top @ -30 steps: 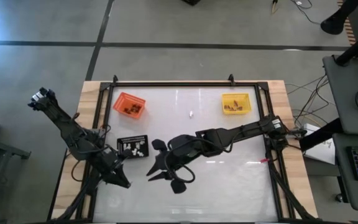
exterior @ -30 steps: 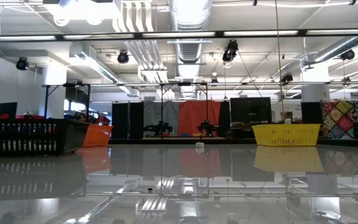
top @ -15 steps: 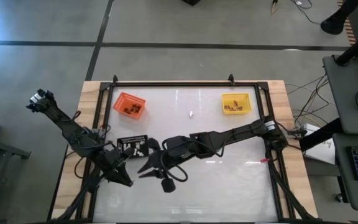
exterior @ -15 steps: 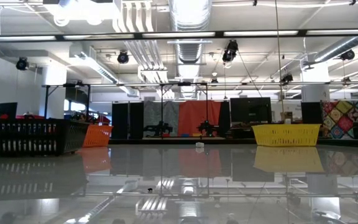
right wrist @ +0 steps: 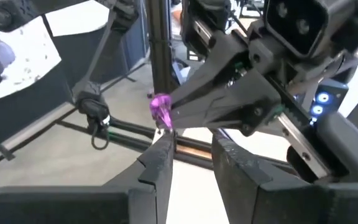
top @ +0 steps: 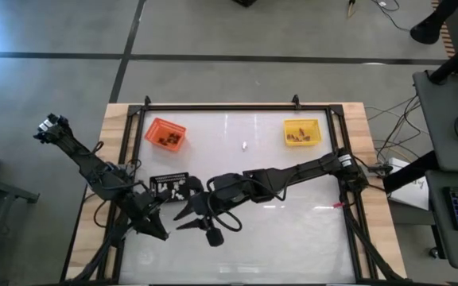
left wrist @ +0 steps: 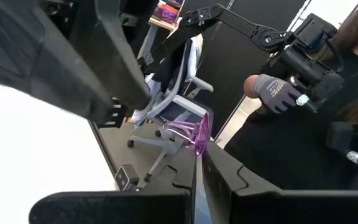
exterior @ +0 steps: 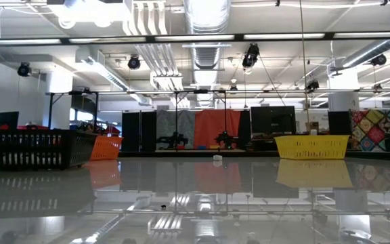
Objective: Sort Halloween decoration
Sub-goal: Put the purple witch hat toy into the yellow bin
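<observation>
My left gripper [top: 162, 235] hangs over the table's near left part, shut on a small clear purple trinket [left wrist: 194, 132]. The trinket also shows in the right wrist view [right wrist: 160, 107]. My right gripper [top: 180, 222] reaches across from the right and faces it, open. Its fingertips [right wrist: 165, 142] stand just short of the trinket; whether one touches it I cannot tell. White trinkets lie in the black tray [top: 172, 187], brown ones in the orange tray [top: 166, 133] and the yellow tray [top: 301, 132]. One white trinket [top: 244, 145] lies on the bare table. My left gripper pinches the purple trinket by its rear part [left wrist: 197, 144] between its two fingertips. The fingers lie level and come from the table's left side. Most of the trinket sticks out beyond the tips, lifted clear of the table.
The three trays stand along the table's far half: orange and black at the left, yellow at the right. A black frame [top: 237, 107] rims the glossy white table. Beyond the table a person's gloved hand [left wrist: 275, 93] shows in the left wrist view.
My right gripper has gone toward the table's left edge, closing in on my left gripper and the purple trinket. My left gripper has kept still, shut on the trinket.
</observation>
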